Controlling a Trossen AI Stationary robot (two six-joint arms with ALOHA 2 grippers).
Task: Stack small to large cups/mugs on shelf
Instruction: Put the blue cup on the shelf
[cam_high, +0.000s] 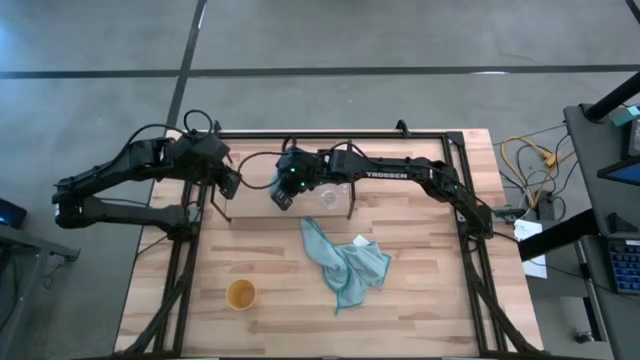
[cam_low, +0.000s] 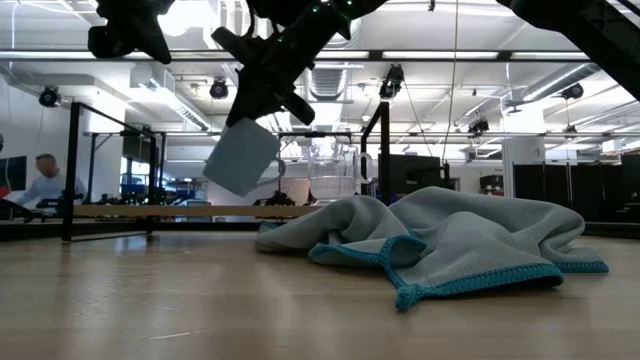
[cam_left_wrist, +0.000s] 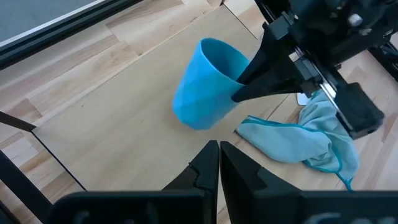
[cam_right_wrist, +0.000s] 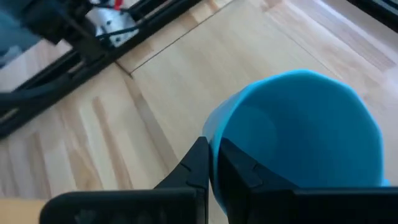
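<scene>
I take the shelf (cam_high: 255, 208) as my landmark: the low light-wood board in its thin black frame, lying at the far middle of the butcher-block table (cam_high: 420, 310).

My right arm reaches across from the right side of the table, and its right gripper (cam_high: 284, 190) hangs over the shelf's middle. Its fingers are clamped on the rim of the light blue mug (cam_left_wrist: 205, 84), one finger inside the mouth and one outside. The mug is tilted, mouth angled up and away, and in the low view (cam_low: 242, 157) it hangs clear above the board, not touching it.

My left arm sits at the shelf's left end, with the left gripper (cam_high: 230, 184) just beside the board's left edge; its fingers (cam_left_wrist: 205, 171) are pressed together with nothing between them.

A crumpled light blue cloth (cam_high: 342, 262) with a teal hem lies on the table just in front of the shelf, toward its right half.

The yellow-orange cup (cam_high: 240, 294) stands upright on the table well in front of the shelf, off toward its left end.

The small clear glass cup (cam_high: 327, 197) stands on the shelf's right part, just beside the right gripper.

Far behind the shelf in the low view, a person (cam_low: 42, 180) sits in the room.
</scene>
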